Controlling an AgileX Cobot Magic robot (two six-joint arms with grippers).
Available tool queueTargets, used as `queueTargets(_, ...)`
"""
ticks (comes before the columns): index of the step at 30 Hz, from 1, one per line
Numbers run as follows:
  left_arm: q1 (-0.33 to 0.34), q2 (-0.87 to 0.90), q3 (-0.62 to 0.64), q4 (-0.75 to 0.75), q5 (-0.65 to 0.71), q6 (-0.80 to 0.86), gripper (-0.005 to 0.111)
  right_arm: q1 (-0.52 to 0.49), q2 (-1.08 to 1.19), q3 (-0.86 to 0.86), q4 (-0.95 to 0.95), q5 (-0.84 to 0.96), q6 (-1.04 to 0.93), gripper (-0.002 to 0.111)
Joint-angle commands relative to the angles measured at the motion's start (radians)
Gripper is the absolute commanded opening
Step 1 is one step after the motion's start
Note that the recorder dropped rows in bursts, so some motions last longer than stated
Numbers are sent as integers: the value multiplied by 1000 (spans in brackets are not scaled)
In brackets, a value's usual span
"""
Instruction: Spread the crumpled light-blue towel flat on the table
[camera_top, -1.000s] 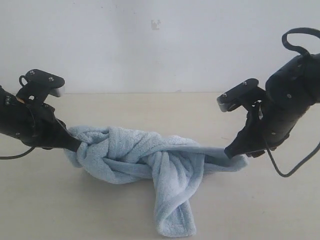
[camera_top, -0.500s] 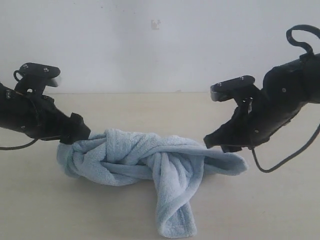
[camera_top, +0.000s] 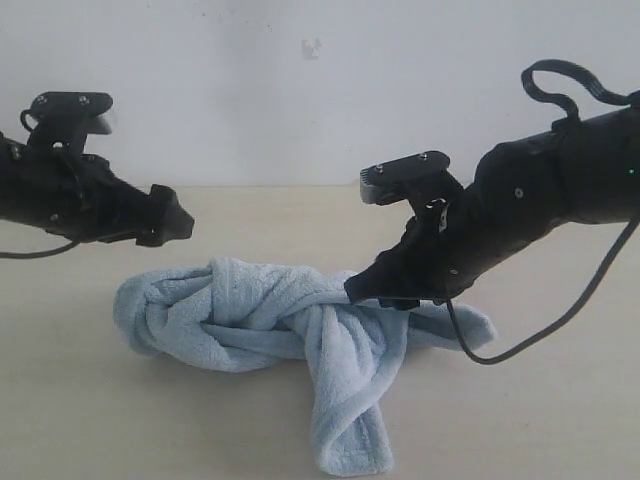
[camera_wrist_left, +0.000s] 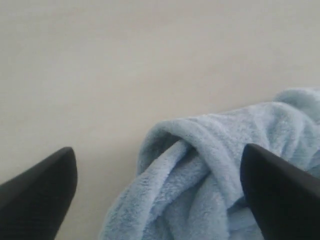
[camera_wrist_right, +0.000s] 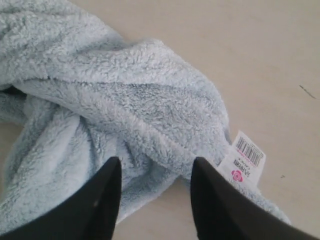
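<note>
One light-blue towel (camera_top: 300, 320) is counted on one table (camera_top: 90, 420), and one white tag (camera_wrist_right: 243, 159) is seen on the towel. Two black arms are counted, a left arm (camera_top: 70, 200) and a right arm (camera_top: 540, 200). Two fingers are shown on each: the left fingers (camera_wrist_left: 40, 190) and the right fingers (camera_wrist_right: 100, 200).

A robot test bench, most likely in a lab. A plain cream table (camera_top: 90, 420) fills the near ground and runs back to a bare white wall (camera_top: 250, 90) carrying one small mark (camera_top: 312, 47). Two black robot arms reach in over the table, the left arm (camera_top: 80, 205) and the right arm (camera_top: 520, 215), each with a camera (camera_top: 405, 175) mounted on top. A loose black cable (camera_top: 560, 75) loops off the right one. Between them lies a twisted light-blue towel (camera_top: 260, 315) with a barcoded tag (camera_wrist_right: 243, 160).
</note>
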Motion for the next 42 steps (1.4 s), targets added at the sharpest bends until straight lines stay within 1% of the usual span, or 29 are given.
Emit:
queueTargets(1,2,-59,-73,-67,152,-6,83,0,-73,3,1,49,-18,43)
queueTargets(4,2,-109,-89,-74,234,-6,83,0,-147,3,1,181,-67,43)
queueTargets(6,2,-139,-87,-120,265,-6,83,0,-199,3,1,323,-76,43)
queueTargets(9,0,-155,-87,-189,350,8,83,0,-253,3,-1,563,-76,43)
queueTargets(10,-10,-155,-83,-216,393,37,83,0,-263,3,-1,643,-76,43)
queueTargets(12,-30,-155,-56,-262,409,86,83,0,-266,3,-1,763,-76,43)
queueTargets(14,-69,-155,4,-366,406,195,83,0,-262,3,-3,833,-76,43)
queueTargets(15,-94,-149,31,-440,404,284,83,0,-262,3,-3,836,-78,43)
queueTargets(17,-148,-131,94,-634,415,512,83,0,-262,3,-5,797,-91,43)
queueTargets(18,-170,-121,117,-707,426,609,83,0,-262,3,-5,767,-91,43)
queueTargets(19,-200,-112,133,-797,447,743,83,0,-262,3,-5,726,-91,43)
queueTargets(20,-219,-104,138,-833,461,816,83,0,-262,3,-3,684,-83,43)
queueTargets(22,-250,-100,138,-861,472,917,83,0,-262,3,1,617,-53,43)
queueTargets(26,-256,-100,138,-852,464,977,83,0,-262,3,-16,544,-59,43)
queueTargets(30,-256,-89,142,-831,454,1040,83,-2,-262,4,-163,506,-88,43)
queueTargets(32,-256,-62,151,-848,449,1099,83,-2,-262,29,-279,442,-24,43)
queueTargets(34,-256,-10,165,-863,405,1171,83,-2,-259,67,-355,352,80,43)
queueTargets(36,-256,45,170,-877,354,1189,83,-2,-259,123,-370,269,138,43)
queueTargets(40,-256,118,166,-920,349,1187,83,-2,-259,206,-376,219,159,43)
queueTargets(42,-256,138,166,-926,354,1187,83,-2,-259,247,-379,147,192,43)
